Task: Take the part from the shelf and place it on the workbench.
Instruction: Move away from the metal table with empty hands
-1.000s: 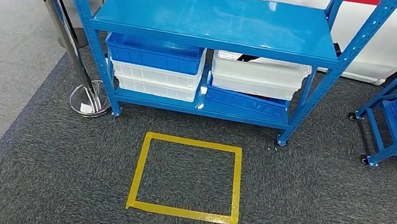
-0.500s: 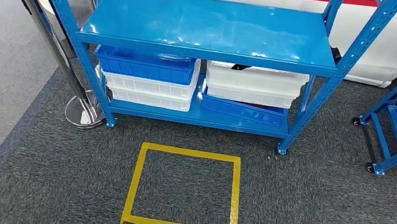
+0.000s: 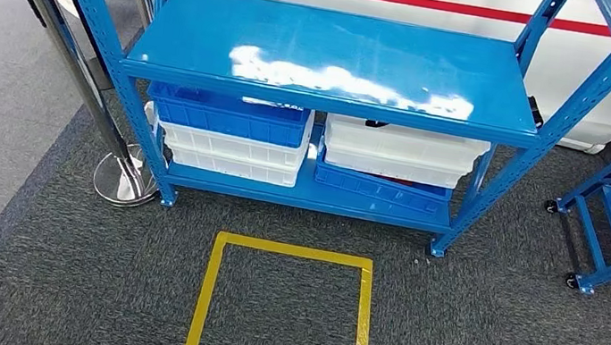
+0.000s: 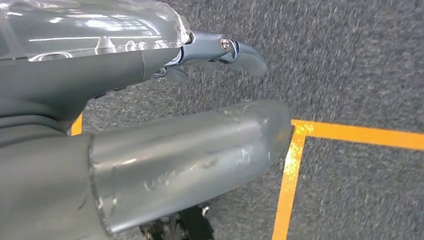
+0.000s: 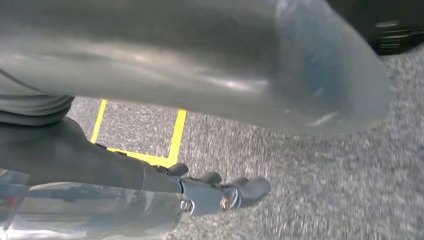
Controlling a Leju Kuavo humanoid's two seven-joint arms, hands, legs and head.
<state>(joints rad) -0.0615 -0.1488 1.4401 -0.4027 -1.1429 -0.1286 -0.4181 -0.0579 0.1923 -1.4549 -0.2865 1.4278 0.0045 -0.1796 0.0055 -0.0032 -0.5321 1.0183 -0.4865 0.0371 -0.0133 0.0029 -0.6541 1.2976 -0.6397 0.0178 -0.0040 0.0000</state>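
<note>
Left hand (image 4: 165, 130) hangs empty, fingers apart, over grey carpet (image 4: 350, 60) beside yellow tape (image 4: 290, 170). Right hand (image 5: 200, 90) likewise hangs empty, fingers apart, above the tape.

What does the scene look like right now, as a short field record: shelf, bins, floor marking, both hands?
shelf: blue rack, top level bare and glossy
bins: lower level, blue bin on white bin at left; white bin on tilted blue bin at right
floor marking: yellow square on grey carpet before the rack
left hand: hanging over carpet, holds nothing
right hand: hanging over carpet, holds nothing
</note>
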